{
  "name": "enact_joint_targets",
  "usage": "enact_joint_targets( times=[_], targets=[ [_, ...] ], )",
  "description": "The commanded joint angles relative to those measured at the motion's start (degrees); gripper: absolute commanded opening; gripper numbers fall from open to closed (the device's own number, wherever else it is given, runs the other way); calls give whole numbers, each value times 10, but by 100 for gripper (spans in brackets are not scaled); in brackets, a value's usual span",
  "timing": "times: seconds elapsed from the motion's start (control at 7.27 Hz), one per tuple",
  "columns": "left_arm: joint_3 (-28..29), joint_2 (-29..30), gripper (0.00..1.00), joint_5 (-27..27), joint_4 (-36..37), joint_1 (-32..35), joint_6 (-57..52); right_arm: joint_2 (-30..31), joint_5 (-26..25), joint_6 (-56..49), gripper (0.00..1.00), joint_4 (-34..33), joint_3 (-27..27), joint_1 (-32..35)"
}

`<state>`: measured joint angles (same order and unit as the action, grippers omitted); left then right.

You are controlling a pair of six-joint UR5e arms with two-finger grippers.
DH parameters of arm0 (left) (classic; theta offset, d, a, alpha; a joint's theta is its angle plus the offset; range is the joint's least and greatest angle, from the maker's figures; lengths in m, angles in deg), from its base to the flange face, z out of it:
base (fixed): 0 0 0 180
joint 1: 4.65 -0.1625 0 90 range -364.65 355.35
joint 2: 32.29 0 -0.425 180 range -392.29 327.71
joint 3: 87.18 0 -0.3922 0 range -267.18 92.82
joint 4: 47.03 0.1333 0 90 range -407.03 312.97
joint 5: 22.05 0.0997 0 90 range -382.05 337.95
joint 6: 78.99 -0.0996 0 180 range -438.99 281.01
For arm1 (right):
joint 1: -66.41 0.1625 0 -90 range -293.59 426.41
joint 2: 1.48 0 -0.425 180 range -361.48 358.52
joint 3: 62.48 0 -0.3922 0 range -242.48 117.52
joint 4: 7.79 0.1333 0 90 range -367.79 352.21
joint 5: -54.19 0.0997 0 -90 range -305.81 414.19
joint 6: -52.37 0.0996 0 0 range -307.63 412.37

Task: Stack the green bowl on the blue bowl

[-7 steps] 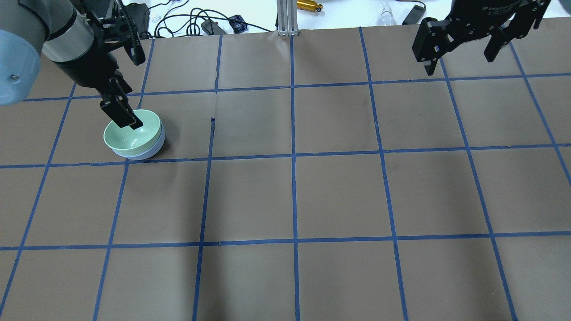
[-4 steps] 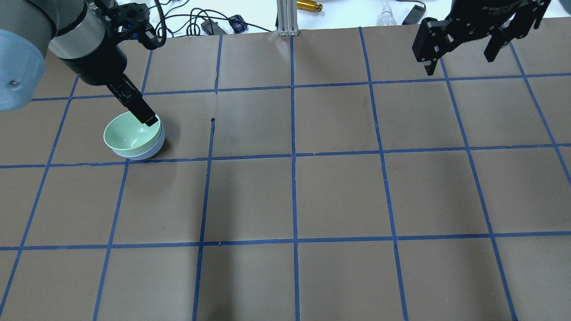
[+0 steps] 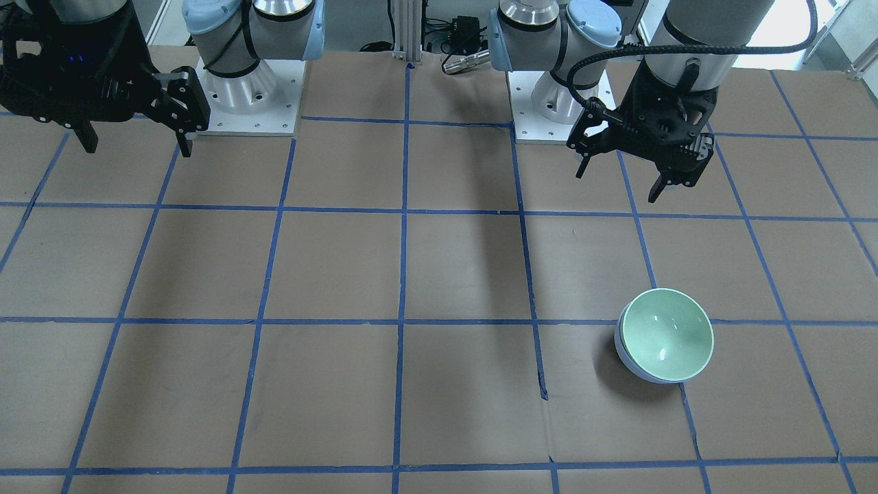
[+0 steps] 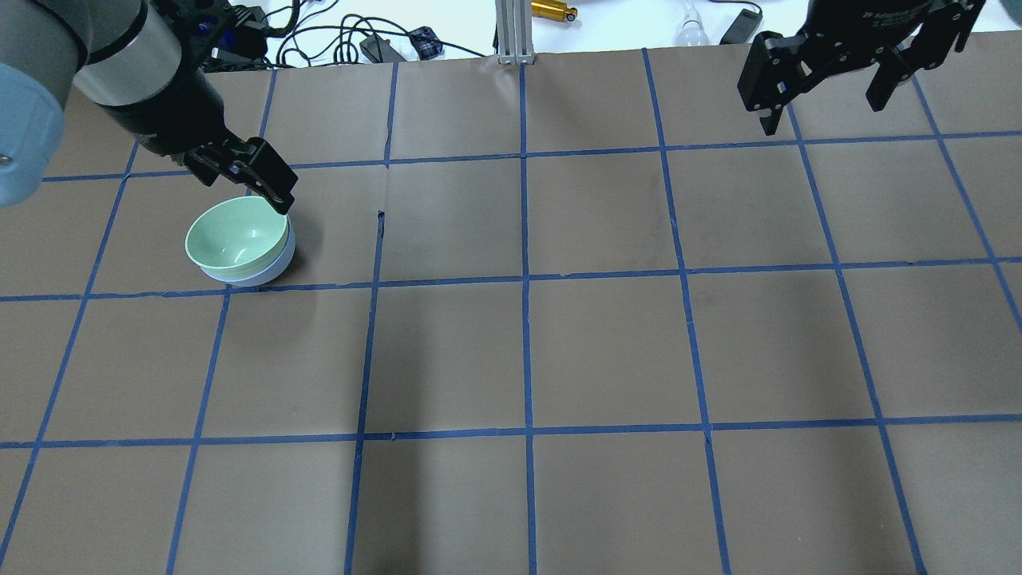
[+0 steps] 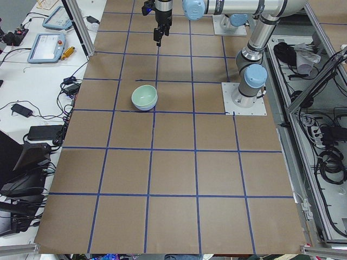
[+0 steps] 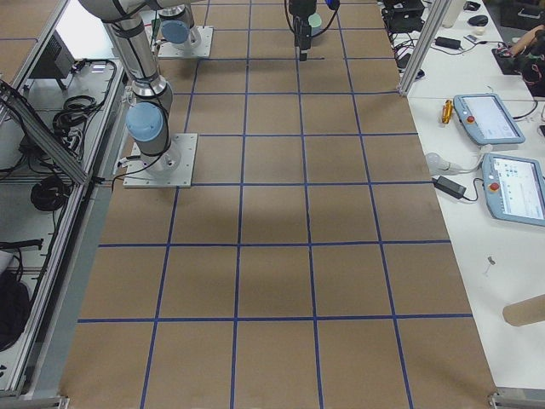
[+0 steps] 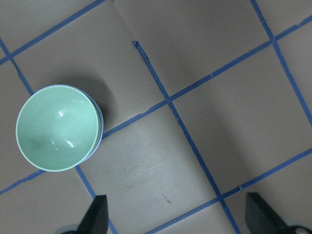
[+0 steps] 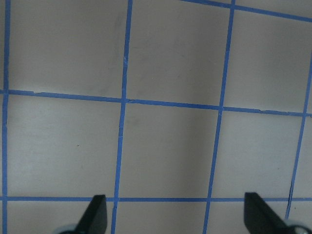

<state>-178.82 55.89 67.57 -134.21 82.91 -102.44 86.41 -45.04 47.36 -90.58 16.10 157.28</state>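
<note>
Table (image 4: 607,343) carries brown paper with a blue tape grid. I read left gripper (image 3: 616,186) spread wide, empty, above the table near the stack; right gripper (image 4: 822,116) also wide, empty, well apart. Green bowl (image 4: 235,235) sits nested in blue bowl (image 4: 276,269).

open table (image 4: 607,343) all around, green bowl (image 4: 237,232) nested in blue bowl (image 4: 281,263) (one low obstacle), left tool (image 3: 616,185) hanging apart

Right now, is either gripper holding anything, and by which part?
Nothing is held. The left gripper and right gripper are both open and empty. The glossy mint-green round bowl sits free inside the pale periwinkle-blue bowl, clear of the left gripper.
</note>
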Motion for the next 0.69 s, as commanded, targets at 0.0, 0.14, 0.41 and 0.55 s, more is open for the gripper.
enact_joint_targets(
  times=[0.0,0.14,0.41,0.55],
  targets=[
    [2,-7,100,8,-3,46,130,0,0,0,100,0,0,0],
    [3,-9,100,9,-27,50,156,0,0,0,100,0,0,0],
    [7,-9,100,10,-29,49,171,0,0,0,100,0,0,0],
    [13,-9,100,10,-29,49,172,0,0,0,100,0,0,0]
  ],
)
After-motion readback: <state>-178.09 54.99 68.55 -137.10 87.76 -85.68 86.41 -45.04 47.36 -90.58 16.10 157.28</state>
